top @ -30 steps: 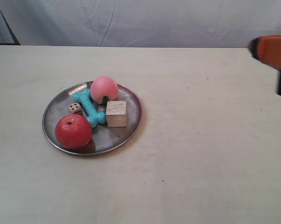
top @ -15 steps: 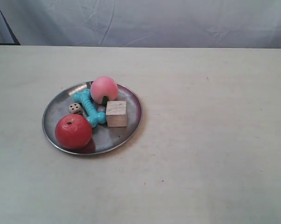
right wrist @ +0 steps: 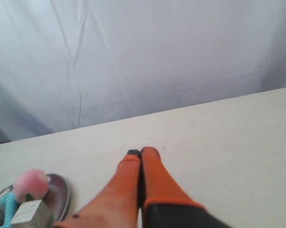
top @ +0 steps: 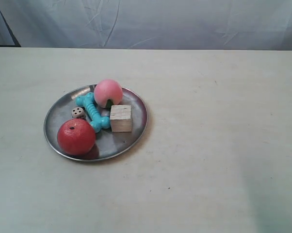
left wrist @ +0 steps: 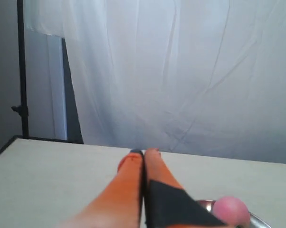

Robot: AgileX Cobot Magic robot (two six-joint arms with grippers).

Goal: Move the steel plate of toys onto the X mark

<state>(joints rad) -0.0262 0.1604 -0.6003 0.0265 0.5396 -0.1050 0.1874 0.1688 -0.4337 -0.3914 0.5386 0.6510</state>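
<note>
Plate: the round shiny grey steel plate sits flat on the pale table, on the exterior view's left side.
Toys: all five are on the plate. The red apple is at the near edge, the pink peach at the far edge. The turquoise bone lies between them, the small dotted die just beside the bone, and the pale wooden cube on the bone's other side.
X mark: I cannot find the thin pen cross in any view. It may be too faint or out of sight.
Left gripper: the orange left gripper has its two fingers pressed together and holds nothing. It hangs above the table, with the peach and a bit of plate rim near it.
Right gripper: the orange right gripper is also pressed together and holds nothing, with the plate off to one side.
Step now: finished. No gripper touches the plate, so the move is done, I think.
Next move: likely nothing more is needed, and the grippers can stay shut and away from the plate.
Take care: the apple and peach are round and could roll off if the plate tips.
</note>
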